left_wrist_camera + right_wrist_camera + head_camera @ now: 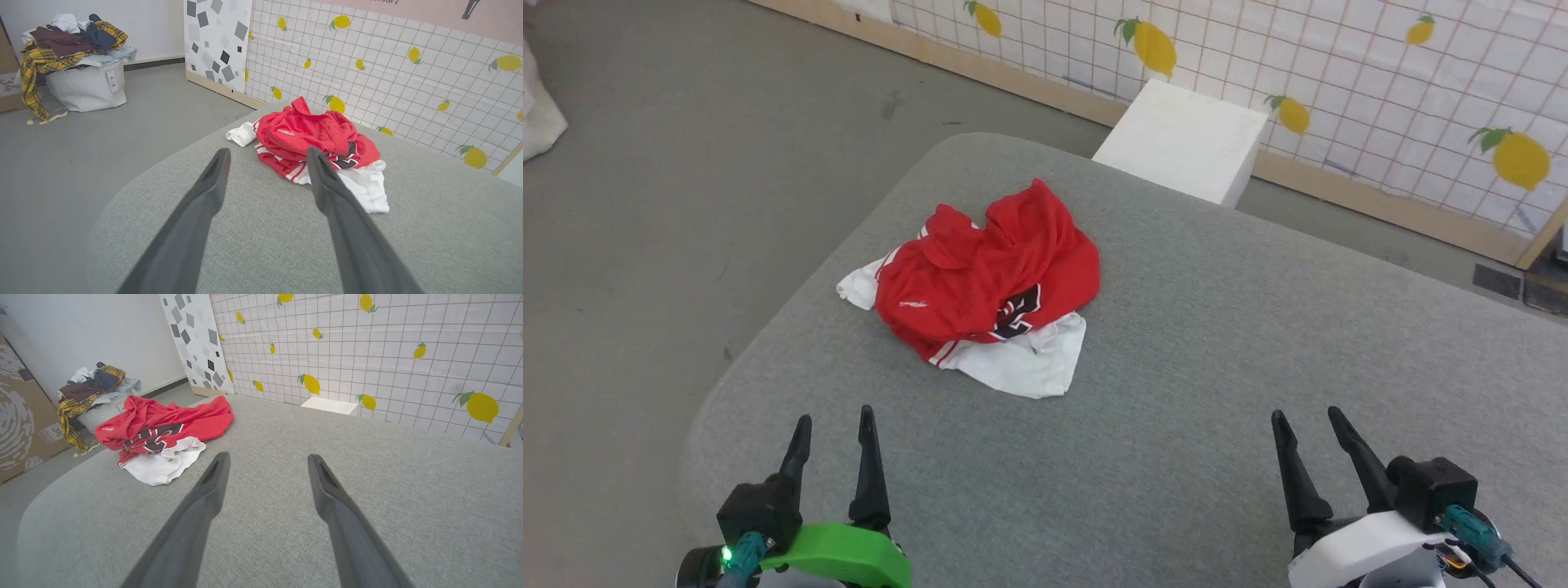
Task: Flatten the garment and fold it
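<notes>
**Red jersey (980, 286) in a heap, nothing held**

Your left gripper (835, 414) has its two fingers spread wide and holds nothing. Your right gripper (1304, 412) is the same. Both hang over the near edge of the grey table (1217, 367). The jersey lies crumpled farther up the table, nearer your left gripper and touching neither.

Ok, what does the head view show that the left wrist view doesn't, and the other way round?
Head view's extra: the right gripper, open over the near part of the grey table.
Left wrist view's extras: a pile of clothes heaped in a white bag on the floor, and a panel printed with grey squares.
Shared: the garment, crumpled on the table, the open left gripper short of it, and the lemon-patterned wall.
</notes>
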Available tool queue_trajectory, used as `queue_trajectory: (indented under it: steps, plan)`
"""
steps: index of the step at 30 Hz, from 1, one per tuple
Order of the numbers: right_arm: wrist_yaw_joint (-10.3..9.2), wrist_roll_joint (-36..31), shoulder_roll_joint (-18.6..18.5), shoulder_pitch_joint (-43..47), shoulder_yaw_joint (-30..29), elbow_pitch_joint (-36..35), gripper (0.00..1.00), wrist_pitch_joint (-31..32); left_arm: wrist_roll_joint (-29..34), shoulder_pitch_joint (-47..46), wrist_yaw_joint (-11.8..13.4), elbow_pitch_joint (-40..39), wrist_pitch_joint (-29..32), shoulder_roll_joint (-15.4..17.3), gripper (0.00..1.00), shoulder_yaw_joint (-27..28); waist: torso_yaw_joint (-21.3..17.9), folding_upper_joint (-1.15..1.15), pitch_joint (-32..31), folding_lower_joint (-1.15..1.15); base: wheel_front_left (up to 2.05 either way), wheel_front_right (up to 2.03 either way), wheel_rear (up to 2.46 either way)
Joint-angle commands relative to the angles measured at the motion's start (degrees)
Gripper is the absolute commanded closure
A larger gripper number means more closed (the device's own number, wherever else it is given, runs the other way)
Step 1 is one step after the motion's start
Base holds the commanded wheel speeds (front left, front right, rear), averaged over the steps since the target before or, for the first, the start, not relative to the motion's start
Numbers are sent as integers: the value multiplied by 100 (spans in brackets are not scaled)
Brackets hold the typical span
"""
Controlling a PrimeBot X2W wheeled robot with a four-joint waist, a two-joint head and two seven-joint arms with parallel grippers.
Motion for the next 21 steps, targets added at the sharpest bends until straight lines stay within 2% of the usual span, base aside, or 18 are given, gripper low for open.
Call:
queue_trajectory:
  steps: [1,21]
  plan:
    - [-7,37,0,64,0,35,0,-60,-68,94,42,22,-55,-24,0,-17,67,0,6,0,0,0,0]
    - [-9,-207,1,144,-135,-107,0,-74,-258,149,133,61,-303,-29,0,-82,579,0,7,0,0,0,0]
